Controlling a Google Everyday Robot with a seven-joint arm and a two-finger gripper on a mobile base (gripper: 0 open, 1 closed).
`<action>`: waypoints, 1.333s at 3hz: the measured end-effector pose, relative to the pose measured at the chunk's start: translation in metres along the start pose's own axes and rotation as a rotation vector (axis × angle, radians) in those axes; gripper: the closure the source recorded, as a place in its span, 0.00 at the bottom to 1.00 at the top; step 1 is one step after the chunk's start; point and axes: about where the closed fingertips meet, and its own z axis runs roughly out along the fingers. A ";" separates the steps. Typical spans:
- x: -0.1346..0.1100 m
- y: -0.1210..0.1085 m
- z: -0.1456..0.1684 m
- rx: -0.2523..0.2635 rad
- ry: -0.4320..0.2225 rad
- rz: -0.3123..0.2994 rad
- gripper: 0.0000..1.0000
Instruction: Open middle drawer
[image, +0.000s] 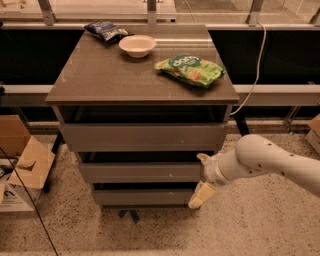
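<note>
The middle drawer (142, 172) is the grey-brown front of medium height in the cabinet, between a taller front above and a slimmer one below. It looks pushed in, with a dark gap above it. My gripper (202, 177) is at the right end of this drawer front, on the white arm coming in from the right. It is open. The upper finger (202, 158) sits at the drawer's top right corner. The lower finger (201, 195) hangs by the right end of the bottom drawer.
On the cabinet top (100, 80) lie a white bowl (137, 45), a green snack bag (190, 70) and a dark blue bag (105, 31). Cardboard boxes (22, 165) stand on the floor at left. A white cable (257, 65) hangs at right.
</note>
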 end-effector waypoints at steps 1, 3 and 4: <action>0.002 0.001 0.004 -0.006 -0.002 0.005 0.00; 0.008 0.001 0.052 -0.003 0.000 -0.008 0.00; 0.016 -0.008 0.070 0.016 0.001 -0.003 0.00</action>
